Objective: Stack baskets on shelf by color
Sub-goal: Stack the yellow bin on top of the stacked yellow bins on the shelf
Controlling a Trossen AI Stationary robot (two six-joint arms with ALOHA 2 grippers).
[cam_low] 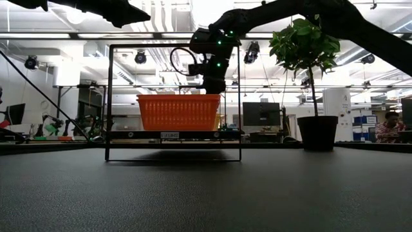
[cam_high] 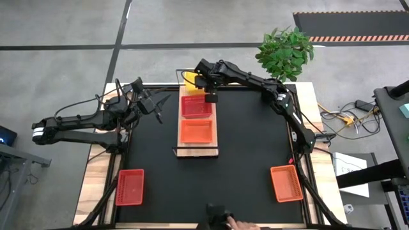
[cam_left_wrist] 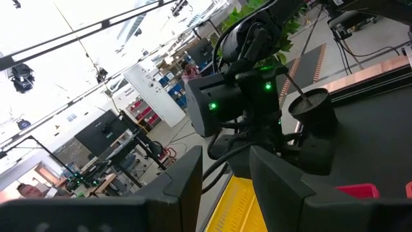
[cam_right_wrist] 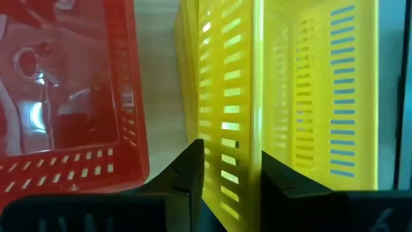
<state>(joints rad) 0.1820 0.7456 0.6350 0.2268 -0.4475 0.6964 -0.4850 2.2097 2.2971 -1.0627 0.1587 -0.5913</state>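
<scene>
The light-wood shelf (cam_high: 197, 151) lies at the far edge of the black mat, left of centre. On it stand, from near to far, an orange basket (cam_high: 196, 131), a red basket (cam_high: 195, 106) and a yellow basket (cam_high: 193, 81) at the far end. My right gripper (cam_high: 210, 97) is over the yellow basket's near wall and shut on it; it also shows in the right wrist view (cam_right_wrist: 230, 151). My left gripper (cam_high: 163, 102) is open and empty, raised left of the shelf. One red basket (cam_high: 130, 186) and one orange basket (cam_high: 285, 183) lie on the mat near the front corners. My right gripper holds the yellow basket by its wall (cam_right_wrist: 239, 116) on the side facing the red basket. One finger (cam_right_wrist: 190, 174) is outside the wall and one (cam_right_wrist: 283, 187) inside. The fingers point down from above. I cannot tell whether the basket's bottom rests on the shelf.
A potted plant (cam_high: 285, 52) stands at the table's far right corner. Wire rails (cam_low: 174, 46) rise at the shelf's ends. A person's hand (cam_high: 241, 224) shows at the near edge. Bare mat (cam_high: 249, 147) lies between the shelf and the right side.
</scene>
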